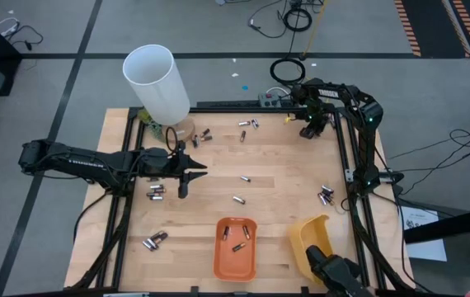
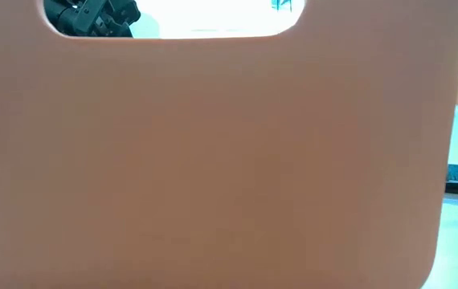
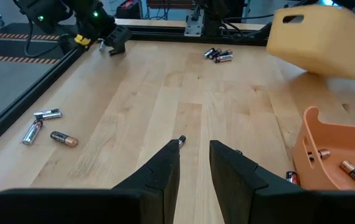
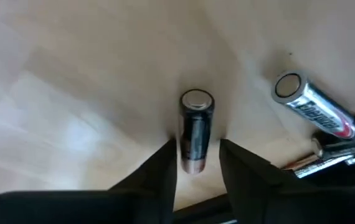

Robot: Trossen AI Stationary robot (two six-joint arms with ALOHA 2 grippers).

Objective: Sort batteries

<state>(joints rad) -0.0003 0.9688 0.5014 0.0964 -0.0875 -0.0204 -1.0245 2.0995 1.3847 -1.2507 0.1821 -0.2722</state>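
Note:
Small batteries lie scattered on the wooden table: a group by the far edge, some at the left, and some at the right. My right gripper is at the far right corner, pointing steeply down. Its fingers are open on either side of a dark battery with a coppery end, which lies on the wood with narrow gaps to both fingers. A silvery battery lies beside it. My left gripper hovers open at mid-left, nothing between its fingers. A battery lies just past its fingertips.
An orange tray with a few batteries stands at the near edge, and its wall fills the low view. A yellow tray sits tipped to its right. A tall white tube stands at the far left. A black frame borders the table.

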